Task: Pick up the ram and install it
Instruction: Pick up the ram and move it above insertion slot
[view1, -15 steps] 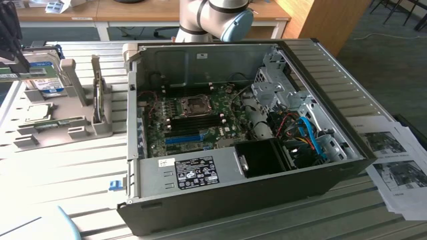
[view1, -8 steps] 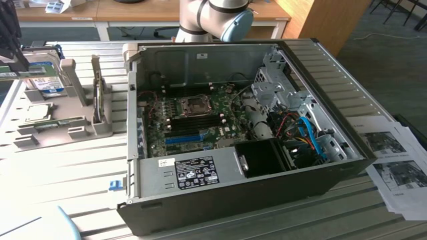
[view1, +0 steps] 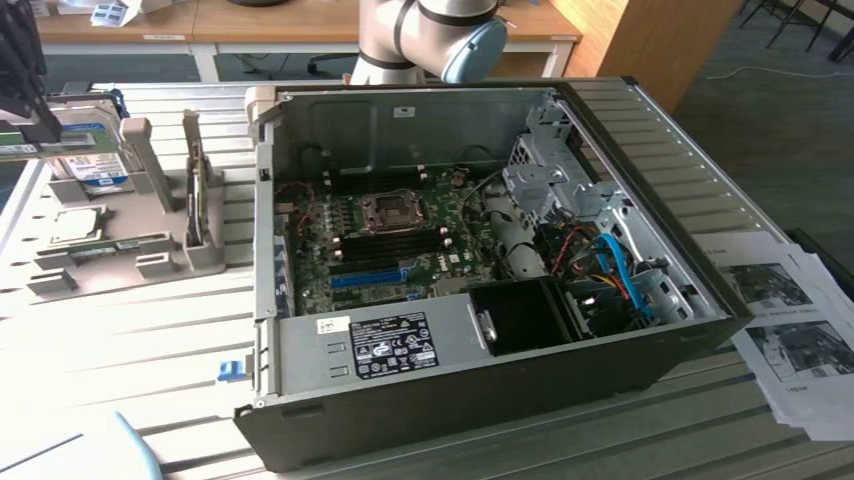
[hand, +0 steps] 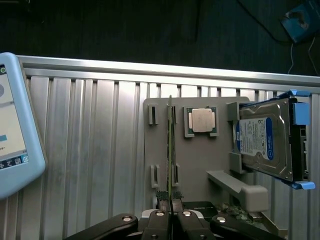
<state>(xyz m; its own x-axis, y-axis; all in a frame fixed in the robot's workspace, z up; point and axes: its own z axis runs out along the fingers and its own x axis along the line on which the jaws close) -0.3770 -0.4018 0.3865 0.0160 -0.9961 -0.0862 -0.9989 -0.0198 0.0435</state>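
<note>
The ram (hand: 170, 145) is a thin green stick seen edge-on, and my gripper (hand: 171, 211) is shut on its middle. It hangs over the grey holder plate (hand: 200, 165), in line with that plate's slotted posts. In the exterior view the gripper (view1: 24, 125) is at the far left edge, above the holder, with the green ram (view1: 19, 150) showing just under it. The open computer case (view1: 467, 390) lies to the exterior view's right, its motherboard (view1: 400, 235) exposed and well apart from the gripper.
On the holder sit a square silver processor (hand: 201, 120) and a silver hard drive (hand: 262, 142) with a blue-and-white label. A pale blue tablet-like device (hand: 12, 125) lies on the slatted aluminium table. Printed papers (view1: 787, 320) lie beside the case. The arm's base (view1: 427, 40) stands behind the case.
</note>
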